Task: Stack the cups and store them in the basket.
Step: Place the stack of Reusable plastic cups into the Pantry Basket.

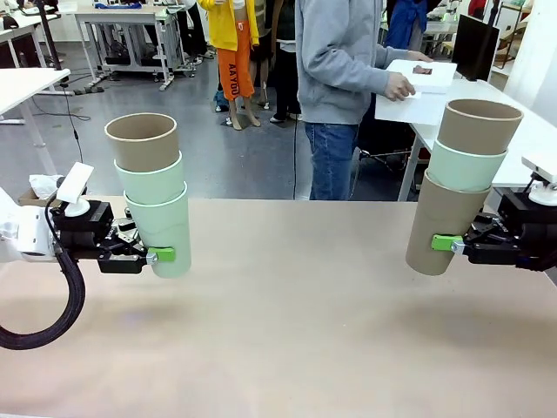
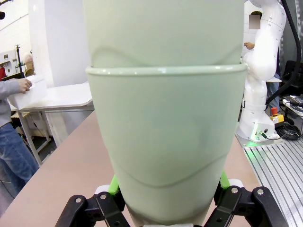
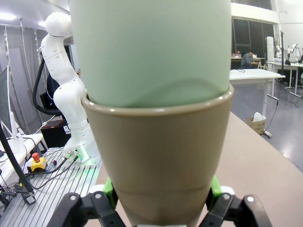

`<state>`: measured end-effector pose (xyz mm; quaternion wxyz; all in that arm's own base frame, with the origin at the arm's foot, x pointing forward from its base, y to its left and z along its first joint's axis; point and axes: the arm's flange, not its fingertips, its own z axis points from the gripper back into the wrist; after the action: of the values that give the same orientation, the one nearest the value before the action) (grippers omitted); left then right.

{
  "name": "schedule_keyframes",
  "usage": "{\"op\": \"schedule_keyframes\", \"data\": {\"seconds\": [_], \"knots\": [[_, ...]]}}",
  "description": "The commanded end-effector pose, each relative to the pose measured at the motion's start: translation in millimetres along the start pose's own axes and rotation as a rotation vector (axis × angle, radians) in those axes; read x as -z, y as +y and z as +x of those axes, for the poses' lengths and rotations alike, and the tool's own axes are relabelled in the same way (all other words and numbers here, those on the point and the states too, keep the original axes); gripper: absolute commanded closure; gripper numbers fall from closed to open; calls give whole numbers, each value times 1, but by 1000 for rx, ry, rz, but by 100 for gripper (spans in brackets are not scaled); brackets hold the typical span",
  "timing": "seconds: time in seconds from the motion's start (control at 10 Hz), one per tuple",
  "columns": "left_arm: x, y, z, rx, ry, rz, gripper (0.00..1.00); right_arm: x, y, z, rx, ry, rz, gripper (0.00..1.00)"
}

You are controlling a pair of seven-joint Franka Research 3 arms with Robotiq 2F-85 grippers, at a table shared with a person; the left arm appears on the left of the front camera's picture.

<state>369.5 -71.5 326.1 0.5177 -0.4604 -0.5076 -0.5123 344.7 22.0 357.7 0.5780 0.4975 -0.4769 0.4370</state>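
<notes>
Tan and matte, the tabletop (image 1: 296, 331) is lying bare across its whole middle, leaving a broad open stretch between two cup stacks that are being held near its left and right sides. Its far edge is running just behind them, and grey floor is opening beyond. The left end effector (image 1: 165, 255), reaching in level from the side, is clamping its green pads on the lower wall of a pale mint green tapered tumbler (image 1: 164, 228). A second mint tumbler (image 1: 152, 185) is nesting in it, and a taupe brown matte tumbler (image 1: 143, 139) is nesting on top. This stack's long axis is standing nearly vertical with the mouths opening upward and the top leaning slightly toward the left arm; its base appears to be hanging clear of the surface. The right end effector (image 1: 446, 244) is likewise clamping tight on the bottom taupe tumbler (image 1: 439, 218) of a second stack, which is carrying a mint middle tumbler (image 1: 466, 165) and a top taupe tumbler (image 1: 480, 126). It is also standing mouth-up, tipping a little toward the right arm, close to the tabletop's right edge. Past the far edge a person in a grey hoodie (image 1: 339, 61) is standing by a white side table (image 1: 487, 90), a hand (image 1: 400, 85) on a white rectangular plastic bin (image 1: 413, 106), well apart from both stacks.
</notes>
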Motion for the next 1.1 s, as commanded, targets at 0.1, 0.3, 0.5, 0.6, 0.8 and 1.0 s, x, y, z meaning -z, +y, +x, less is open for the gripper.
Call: {"op": "schedule_keyframes", "data": {"seconds": [0.1, 0.3, 0.5, 0.6, 0.8, 1.0], "knots": [[0, 0, 3, 3, -4, -3, 17, 0, 0, 3, -10, -2, -2, 15], [0, 0, 3, 3, -4, -3, 17, 0, 0, 3, -10, -2, -2, 15], [0, 0, 3, 3, -4, -3, 17, 0, 0, 3, -10, -2, -2, 15], [0, 0, 3, 3, -4, -3, 17, 0, 0, 3, -10, -2, -2, 15], [0, 0, 3, 3, -4, -3, 17, 0, 0, 3, -10, -2, -2, 15], [0, 0, 3, 3, -4, -3, 17, 0, 0, 3, -10, -2, -2, 15]]}}
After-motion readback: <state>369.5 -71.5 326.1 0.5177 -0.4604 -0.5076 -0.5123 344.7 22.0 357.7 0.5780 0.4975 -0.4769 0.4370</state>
